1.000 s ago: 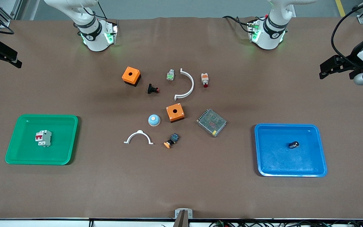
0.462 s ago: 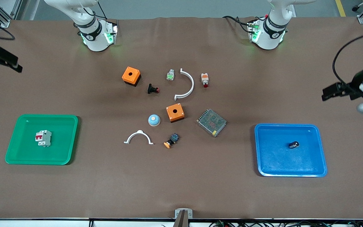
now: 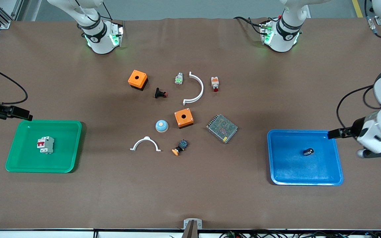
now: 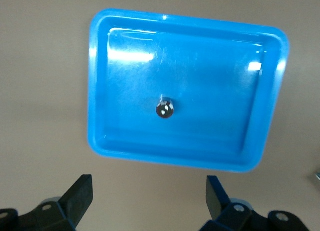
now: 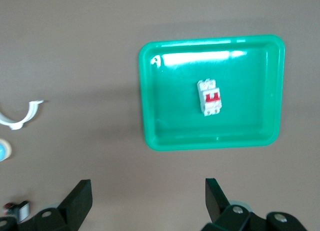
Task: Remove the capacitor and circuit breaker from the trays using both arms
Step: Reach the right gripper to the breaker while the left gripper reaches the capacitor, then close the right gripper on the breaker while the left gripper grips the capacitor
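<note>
Front view: both claws spread wide, left claw (image 3: 332, 134) by blue tray (image 3: 336, 165) w/ capacitor (image 3: 308, 151), right claw (image 3: 25, 115) by green tray (image 3: 15, 158) w/ circuit breaker (image 3: 45, 145); tiny round capacitor may roll off-grip.

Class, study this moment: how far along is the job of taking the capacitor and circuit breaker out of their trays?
Done: nothing is out yet. The capacitor lies in the blue tray and the circuit breaker in the green tray. In hand: the left gripper hangs open by the blue tray's edge, and the right gripper hangs open by the green tray's edge, both empty. Left: grasp each part and lift it out.
</note>
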Available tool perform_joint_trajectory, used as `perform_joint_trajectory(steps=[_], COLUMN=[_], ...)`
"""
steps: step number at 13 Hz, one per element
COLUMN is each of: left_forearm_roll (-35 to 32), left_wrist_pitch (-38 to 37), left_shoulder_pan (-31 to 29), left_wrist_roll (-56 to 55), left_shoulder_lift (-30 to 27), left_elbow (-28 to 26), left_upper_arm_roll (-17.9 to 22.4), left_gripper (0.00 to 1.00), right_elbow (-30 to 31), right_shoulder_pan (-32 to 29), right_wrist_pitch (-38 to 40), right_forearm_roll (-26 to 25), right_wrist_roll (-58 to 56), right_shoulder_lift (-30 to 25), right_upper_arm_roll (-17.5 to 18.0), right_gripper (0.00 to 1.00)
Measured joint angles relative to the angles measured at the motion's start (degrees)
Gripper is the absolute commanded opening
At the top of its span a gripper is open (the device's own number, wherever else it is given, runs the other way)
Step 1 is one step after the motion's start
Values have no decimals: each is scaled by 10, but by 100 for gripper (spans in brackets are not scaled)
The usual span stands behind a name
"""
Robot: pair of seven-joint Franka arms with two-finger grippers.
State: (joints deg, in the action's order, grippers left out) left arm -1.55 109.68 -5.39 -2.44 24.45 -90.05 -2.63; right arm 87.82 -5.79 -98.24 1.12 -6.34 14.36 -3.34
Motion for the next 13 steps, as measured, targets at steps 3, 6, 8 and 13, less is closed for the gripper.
perform_joint_trajectory(steps=[3, 6, 8, 13], left_forearm_roll=[-15, -17, -17, -10], left_wrist_pitch=[59, 107, 119, 137], left_shoulder_pan=[-7, -10, -8, -4], left_wrist_roll=[0, 0, -2, -4], left_shoulder_lift=[57, 97, 114, 137], left_elbow=[-7, -6, -4, -3], left_upper_arm_roll=[0, 0, -1, -4], left_gripper=[90, 86, 83, 75], right_elbow=[26, 44, 54, 100], right_shoulder_pan=[-49, -81, -91, -92], right_wrist_pitch=[-128, -225, -295, -375], right_forearm_roll=[0, 0, 0, 1], right_wrist_roll=[-96, -128, -148, -157], right_shoulder_lift=[63, 132, 183, 233], right_upper_arm_roll=[-1, -2, -1, 6], right_gripper=[68, 100, 100, 100])
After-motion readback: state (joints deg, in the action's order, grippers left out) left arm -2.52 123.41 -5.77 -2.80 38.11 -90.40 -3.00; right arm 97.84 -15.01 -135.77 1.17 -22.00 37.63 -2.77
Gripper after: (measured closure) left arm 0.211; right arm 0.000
